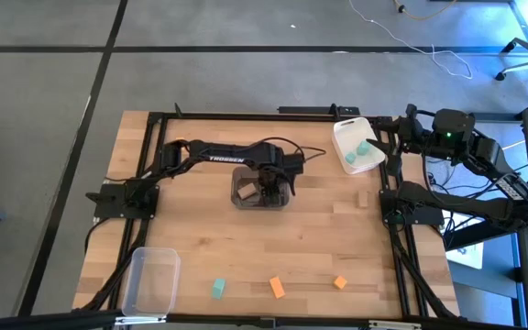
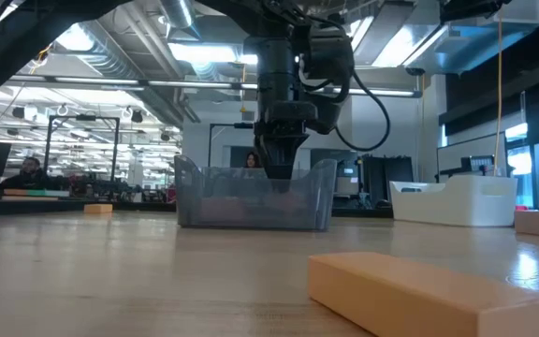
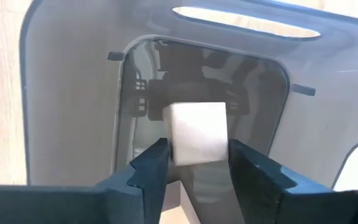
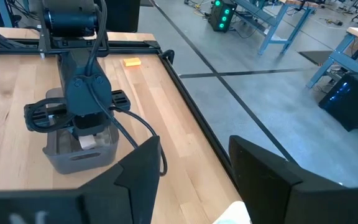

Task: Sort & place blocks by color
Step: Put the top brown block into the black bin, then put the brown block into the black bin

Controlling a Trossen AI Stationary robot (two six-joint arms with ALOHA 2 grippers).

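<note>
My left gripper points down into the dark grey bin in the middle of the table. A tan block sits between its fingertips, with no gap on either side, so the gripper is closed on it. The right wrist view shows that block low inside the bin. I cannot tell whether it lies on the bin floor. A teal block and two orange blocks lie near the table's front edge. My right gripper waits open, raised at the table's right edge.
A white bin at the far right holds two teal blocks. A clear bin stands at the near left. A black frame runs round the table. There is bare wood between the grey bin and the loose blocks.
</note>
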